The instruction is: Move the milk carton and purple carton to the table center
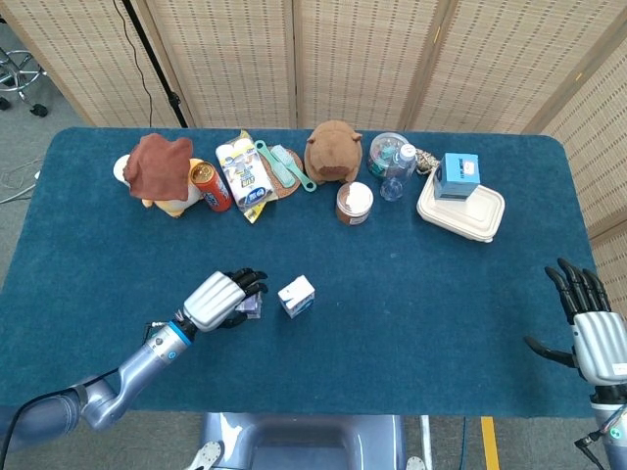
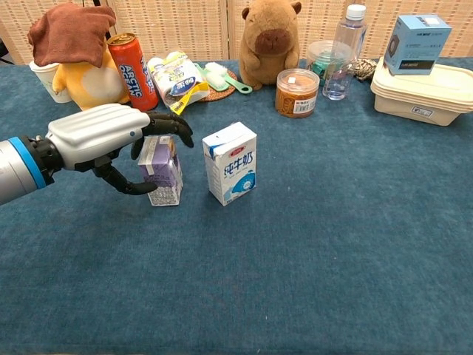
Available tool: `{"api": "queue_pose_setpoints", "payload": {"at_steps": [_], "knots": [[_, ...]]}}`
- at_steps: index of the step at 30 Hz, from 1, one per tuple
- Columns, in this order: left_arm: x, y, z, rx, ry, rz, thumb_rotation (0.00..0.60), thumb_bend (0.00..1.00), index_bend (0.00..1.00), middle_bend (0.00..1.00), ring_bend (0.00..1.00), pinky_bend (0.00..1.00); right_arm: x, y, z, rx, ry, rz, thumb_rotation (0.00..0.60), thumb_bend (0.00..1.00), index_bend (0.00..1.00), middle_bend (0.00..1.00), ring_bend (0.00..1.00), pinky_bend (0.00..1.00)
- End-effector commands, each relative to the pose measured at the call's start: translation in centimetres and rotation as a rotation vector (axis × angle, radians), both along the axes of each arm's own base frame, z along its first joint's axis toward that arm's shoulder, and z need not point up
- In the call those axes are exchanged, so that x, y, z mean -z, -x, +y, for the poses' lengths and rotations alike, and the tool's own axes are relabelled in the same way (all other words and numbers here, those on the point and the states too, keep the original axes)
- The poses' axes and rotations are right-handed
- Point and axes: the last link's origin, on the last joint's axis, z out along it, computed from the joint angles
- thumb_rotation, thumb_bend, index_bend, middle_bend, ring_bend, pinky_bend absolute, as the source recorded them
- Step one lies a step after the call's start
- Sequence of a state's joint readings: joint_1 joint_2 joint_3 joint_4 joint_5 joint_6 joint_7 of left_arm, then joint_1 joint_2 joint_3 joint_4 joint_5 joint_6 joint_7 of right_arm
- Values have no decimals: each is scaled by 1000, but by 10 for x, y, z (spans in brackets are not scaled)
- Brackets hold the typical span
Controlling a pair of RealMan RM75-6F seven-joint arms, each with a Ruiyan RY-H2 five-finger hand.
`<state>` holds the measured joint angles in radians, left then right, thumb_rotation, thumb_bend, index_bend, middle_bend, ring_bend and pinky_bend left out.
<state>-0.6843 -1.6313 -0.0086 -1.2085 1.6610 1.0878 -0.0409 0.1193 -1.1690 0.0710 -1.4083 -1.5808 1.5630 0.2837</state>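
The purple carton (image 2: 161, 170) (image 1: 252, 307) stands upright on the blue table (image 2: 332, 244), just left of the white and blue milk carton (image 2: 230, 163) (image 1: 296, 296), with a small gap between them. My left hand (image 2: 103, 140) (image 1: 220, 299) hovers at the purple carton's left side. Its fingers (image 2: 166, 127) stretch out over the carton's top and its thumb curves low beside it; the grip looks loosened. My right hand (image 1: 588, 328) hangs off the table's right edge, its fingers apart and holding nothing. The chest view does not show it.
Along the table's back stand a cloth-covered yellow toy (image 2: 70, 44), a red can (image 2: 127, 59), snack packets (image 2: 174, 74), a capybara plush (image 2: 271, 41), a jar (image 2: 297, 92), a water bottle (image 2: 344, 52) and a white container (image 2: 421, 92) topped by a blue box (image 2: 417, 41).
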Motion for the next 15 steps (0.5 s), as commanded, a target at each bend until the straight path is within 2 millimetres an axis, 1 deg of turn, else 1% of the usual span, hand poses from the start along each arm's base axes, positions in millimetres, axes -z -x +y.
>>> {"api": "queue_pose_setpoints", "payload": {"at_steps": [1, 4, 8, 9, 11, 13, 15], "knots": [[-3, 6, 1, -4, 8, 40, 600, 146, 0, 0, 0, 264, 0, 1, 0, 4, 1, 6, 600, 0, 0, 0, 0, 0], [-9, 6, 0, -12, 17, 19, 600, 114, 0, 0, 0, 217, 0, 1, 0, 3, 2, 4, 600, 0, 0, 0, 0, 0], [-29, 5, -3, 4, 11, -58, 600, 108, 0, 0, 0, 202, 0, 0, 1, 1, 2, 4, 600, 0, 0, 0, 0, 0], [-37, 6, -4, 8, 2, -80, 600, 108, 0, 0, 0, 183, 0, 0, 1, 1, 3, 5, 600, 0, 0, 0, 0, 0], [-52, 9, -6, 11, -15, -103, 600, 108, 0, 0, 0, 111, 0, -1, 1, 0, 4, 5, 600, 0, 0, 0, 0, 0], [-70, 16, -9, -1, -35, -100, 600, 106, 0, 0, 0, 18, 0, -1, 1, -2, 4, 7, 600, 0, 0, 0, 0, 0], [-89, 26, -14, -29, -61, -70, 600, 96, 0, 0, 0, 0, 1, -2, 2, -5, 2, 11, 600, 0, 0, 0, 0, 0]]}}
